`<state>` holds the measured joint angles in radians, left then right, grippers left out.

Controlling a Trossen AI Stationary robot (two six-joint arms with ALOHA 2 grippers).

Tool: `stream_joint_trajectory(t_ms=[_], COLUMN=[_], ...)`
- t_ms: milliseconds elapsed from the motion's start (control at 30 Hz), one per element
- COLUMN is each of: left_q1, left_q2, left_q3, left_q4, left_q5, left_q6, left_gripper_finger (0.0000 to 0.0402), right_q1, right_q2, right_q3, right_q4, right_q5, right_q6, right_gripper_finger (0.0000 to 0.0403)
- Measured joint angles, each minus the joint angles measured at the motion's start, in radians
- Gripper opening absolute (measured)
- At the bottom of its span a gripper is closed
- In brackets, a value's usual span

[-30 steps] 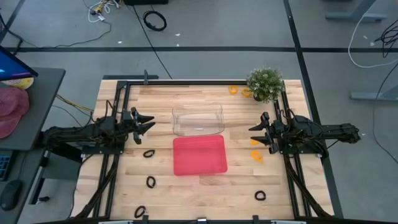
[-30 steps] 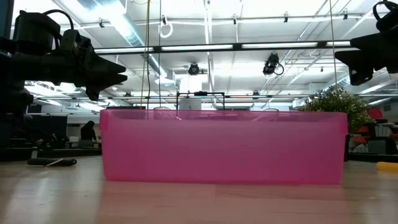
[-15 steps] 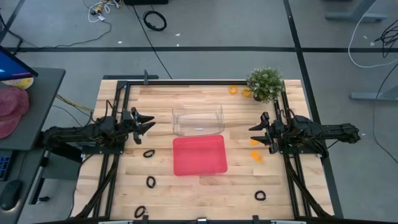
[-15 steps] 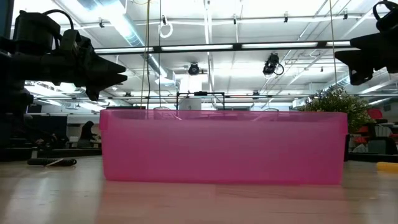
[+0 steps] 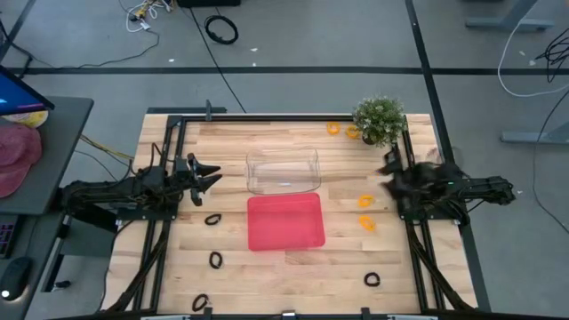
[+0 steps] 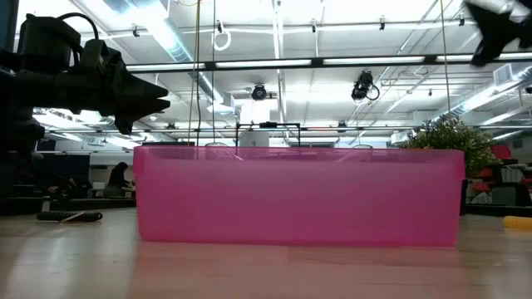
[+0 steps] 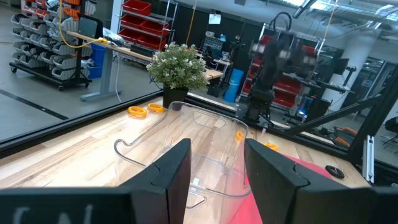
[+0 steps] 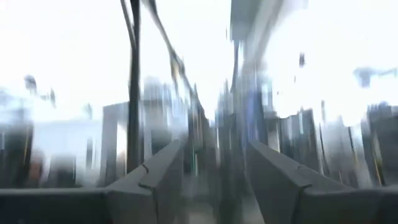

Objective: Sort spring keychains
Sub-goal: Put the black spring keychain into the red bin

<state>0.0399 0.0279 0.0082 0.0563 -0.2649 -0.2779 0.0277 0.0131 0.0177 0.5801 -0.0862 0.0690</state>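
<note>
Spring keychains lay scattered on the bench (image 5: 267, 276) around the red tray (image 5: 284, 222). Four black ones sat on the left arm's side and toward the near edge: one just left of the tray's upper corner (image 5: 212, 219), one lower left (image 5: 215, 260), one at the near-left edge (image 5: 200, 303), and one to the lower right (image 5: 372, 280). Two orange ones lay just right of the tray (image 5: 364, 202) (image 5: 368, 222), and two more sat well beyond it, beside the potted plant (image 5: 333, 128) (image 5: 353, 133). A clear tray (image 5: 283, 172) stood directly behind the red one. Both trays looked empty, so sorting had apparently not begun.

Each keychain seemed light and springy, a soft coiled cord that would likely squash and stretch rather than resist. Pinching across the coil's bunched side should hold better than catching a single strand, which might slip or uncoil.

Left gripper (image 5: 210, 176) hovered left of the clear tray, its fingers parted with a clear gap in its wrist view and nothing between them. Right gripper (image 5: 388, 168) hung to the right of the trays, blurred in the overhead view; its wrist view showed the fingers (image 8: 158, 168) spread and empty.
</note>
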Motion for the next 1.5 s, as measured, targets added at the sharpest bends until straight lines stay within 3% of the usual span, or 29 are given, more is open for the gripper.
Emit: stream_joint_trajectory(t_ms=[133, 233, 600, 767, 967, 1133, 1300, 1500], left_q1=[0.000, 0.000, 0.000, 0.000, 0.000, 0.000, 0.000, 0.000], left_q2=[0.000, 0.000, 0.000, 0.000, 0.000, 0.000, 0.000, 0.000], left_q3=[0.000, 0.000, 0.000, 0.000, 0.000, 0.000, 0.000, 0.000], left_q4=[0.000, 0.000, 0.000, 0.000, 0.000, 0.000, 0.000, 0.000], left_q5=[0.000, 0.000, 0.000, 0.000, 0.000, 0.000, 0.000, 0.000], left_q6=[0.000, 0.000, 0.000, 0.000, 0.000, 0.000, 0.000, 0.000], left_gripper_finger=[0.0154, 0.0154, 0.0154, 0.0154, 0.0154, 0.0154, 0.0154, 0.0154], right_q1=[0.000, 0.000, 0.000, 0.000, 0.000, 0.000, 0.000, 0.000], right_q2=[0.000, 0.000, 0.000, 0.000, 0.000, 0.000, 0.001, 0.032], right_q3=[0.000, 0.001, 0.001, 0.001, 0.001, 0.001, 0.036, 0.188], right_q4=[0.344, 0.470, 0.519, 0.526, 0.640, 0.643, 0.623, 0.460], right_q5=[0.000, -0.003, -0.009, 0.014, 0.181, 0.189, 0.109, -0.185], right_q6=[-0.006, 0.057, 0.088, 0.305, 0.531, 0.564, 0.498, 0.395], right_gripper_finger=[0.0180, 0.0180, 0.0180, 0.0180, 0.0180, 0.0180, 0.0180, 0.0180])
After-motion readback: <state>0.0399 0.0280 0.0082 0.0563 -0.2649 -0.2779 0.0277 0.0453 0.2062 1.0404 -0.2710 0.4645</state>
